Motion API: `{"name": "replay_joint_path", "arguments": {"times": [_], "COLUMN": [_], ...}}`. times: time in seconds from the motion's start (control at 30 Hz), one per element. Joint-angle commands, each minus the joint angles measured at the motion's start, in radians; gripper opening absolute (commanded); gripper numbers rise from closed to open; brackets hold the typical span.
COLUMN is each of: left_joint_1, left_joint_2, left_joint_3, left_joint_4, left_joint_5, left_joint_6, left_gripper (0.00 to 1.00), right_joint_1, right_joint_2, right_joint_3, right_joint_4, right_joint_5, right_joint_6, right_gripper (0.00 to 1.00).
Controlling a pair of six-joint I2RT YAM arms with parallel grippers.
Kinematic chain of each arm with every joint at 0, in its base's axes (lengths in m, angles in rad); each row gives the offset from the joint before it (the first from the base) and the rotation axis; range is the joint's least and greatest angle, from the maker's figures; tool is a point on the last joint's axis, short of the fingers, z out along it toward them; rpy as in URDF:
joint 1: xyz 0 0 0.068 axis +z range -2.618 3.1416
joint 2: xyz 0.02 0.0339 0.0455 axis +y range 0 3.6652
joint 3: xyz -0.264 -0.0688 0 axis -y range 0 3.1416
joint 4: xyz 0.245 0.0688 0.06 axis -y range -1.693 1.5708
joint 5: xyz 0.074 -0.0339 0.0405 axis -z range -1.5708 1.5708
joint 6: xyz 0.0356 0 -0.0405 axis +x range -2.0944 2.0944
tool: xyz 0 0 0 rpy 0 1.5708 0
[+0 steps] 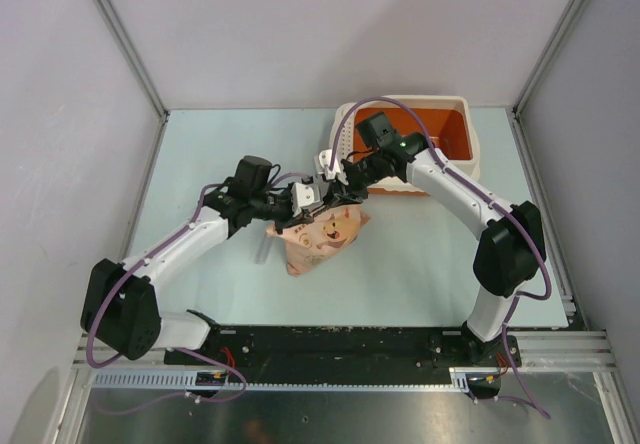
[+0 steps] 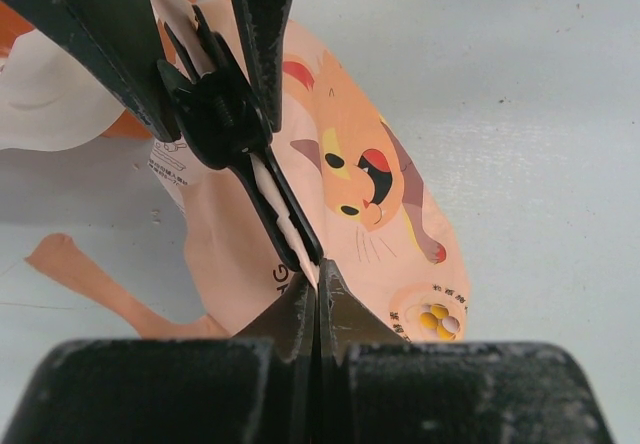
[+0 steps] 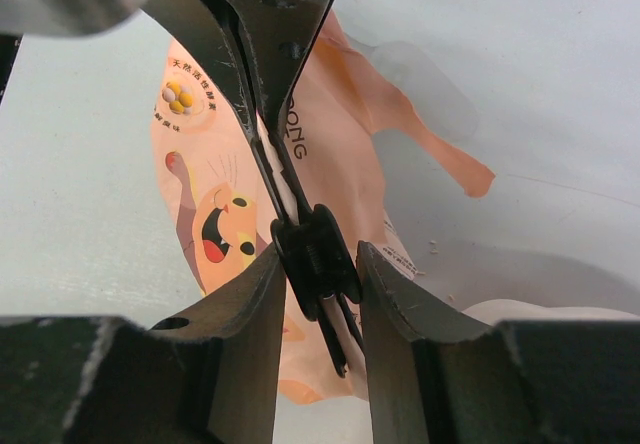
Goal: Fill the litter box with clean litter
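"What lay before you?"

"The table (image 1: 200, 264), and on it, toward 1 o'clock, the box (image 1: 450, 139). Its orange inside faced up, and its white holed ledge (image 1: 344, 144) was at the 9 o'clock end."

"And the bag?"

"The pink bag (image 1: 318, 236) with the cartoon cat was near the table's middle, at 7 o'clock from the box and just beside it. Whether its bottom rested on the table I could not tell."

"Your left gripper?"

"My left gripper (image 2: 316, 299) pointed toward 2 o'clock, its fingers pressed together on the bag's top edge."

"The right?"

"My right gripper (image 3: 316, 264) was at 1 o'clock from the left one, just beside it. It was clamped on the thick middle of a black clip (image 2: 215, 114) that ran along that same edge."
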Motion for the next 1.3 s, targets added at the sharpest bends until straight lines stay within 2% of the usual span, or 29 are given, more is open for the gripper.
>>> {"name": "replay_joint_path", "arguments": {"times": [0.0, 0.1, 0.13, 0.2, 0.23, 0.33, 0.57, 0.6, 0.63, 0.67, 0.7, 0.77, 0.8, 0.83, 0.87, 0.93, 1.1, 1.23, 1.27], "left_joint_1": [-0.01, -0.01, -0.01, -0.01, -0.01, -0.01, -0.01, -0.01, -0.01, -0.01, -0.01, -0.01, -0.01, -0.01, -0.01, -0.01, -0.01, -0.01, -0.01], "left_joint_2": [-0.036, -0.033, -0.033, -0.025, -0.025, -0.019, -0.002, -0.005, -0.005, -0.007, -0.007, -0.008, -0.007, -0.008, -0.014, -0.019, -0.028, -0.028, -0.03], "left_joint_3": [0.034, 0.037, 0.038, 0.041, 0.041, 0.041, 0.052, 0.05, 0.047, 0.044, 0.04, 0.038, 0.034, 0.032, 0.029, 0.026, 0.015, 0.011, 0.011], "left_joint_4": [0.055, 0.055, 0.057, 0.055, 0.057, 0.055, 0.058, 0.055, 0.057, 0.055, 0.058, 0.06, 0.06, 0.065, 0.069, 0.072, 0.075, 0.078, 0.081], "left_joint_5": [0.063, 0.058, 0.057, 0.052, 0.052, 0.063, 0.086, 0.088, 0.091, 0.097, 0.1, 0.109, 0.111, 0.115, 0.115, 0.111, 0.1, 0.095, 0.095], "left_joint_6": [0.036, 0.032, 0.027, 0.015, 0.013, 0.004, -0.039, -0.042, -0.044, -0.044, -0.047, -0.056, -0.062, -0.068, -0.071, -0.071, -0.071, -0.073, -0.074], "left_gripper": [0.0, 0.03, 0.15, 0.27, 0.37, 0.41, 0.38, 0.3, 0.25, 0.21, 0.13, 0.07, 0.03, 0.01, 0.0, 0.0, 0.0, 0.0, 0.0], "right_joint_1": [0.013, 0.013, 0.013, 0.008, 0.007, 0.005, -0.001, -0.002, -0.004, -0.004, -0.002, -0.002, -0.001, 0.002, 0.008, 0.018, 0.03, 0.031, 0.03], "right_joint_2": [-0.014, -0.01, -0.016, -0.033, -0.039, -0.072, -0.086, -0.092, -0.094, -0.094, -0.095, -0.091, -0.089, -0.089, -0.089, -0.092, -0.088, -0.083, -0.079], "right_joint_3": [0.054, 0.075, 0.072, 0.061, 0.042, -0.008, -0.017, -0.018, -0.022, -0.026, -0.034, -0.034, -0.034, -0.034, -0.034, -0.034, -0.028, -0.017, -0.006], "right_joint_4": [0.016, -0.013, -0.021, -0.019, -0.009, 0.033, 0.039, 0.037, 0.024, 0.017, 0.017, 0.011, 0.019, 0.023, 0.03, 0.036, 0.033, 0.011, 0.002], "right_joint_5": [-0.041, -0.052, -0.053, -0.06, -0.061, -0.049, -0.035, -0.031, -0.023, -0.018, -0.014, -0.015, -0.017, -0.02, -0.02, -0.015, -0.006, -0.004, -0.004], "right_joint_6": [0.005, 0.008, 0.011, 0.018, 0.035, 0.06, 0.101, 0.098, 0.091, 0.083, 0.074, 0.063, 0.06, 0.06, 0.058, 0.045, 0.009, -0.011, -0.017], "right_gripper": [0.19, 0.0, 0.0, 0.0, 0.0, 0.0, 0.0, 0.0, 0.02, 0.07, 0.14, 0.22, 0.33, 0.38, 0.48, 0.53, 0.55, 0.49, 0.42]}}
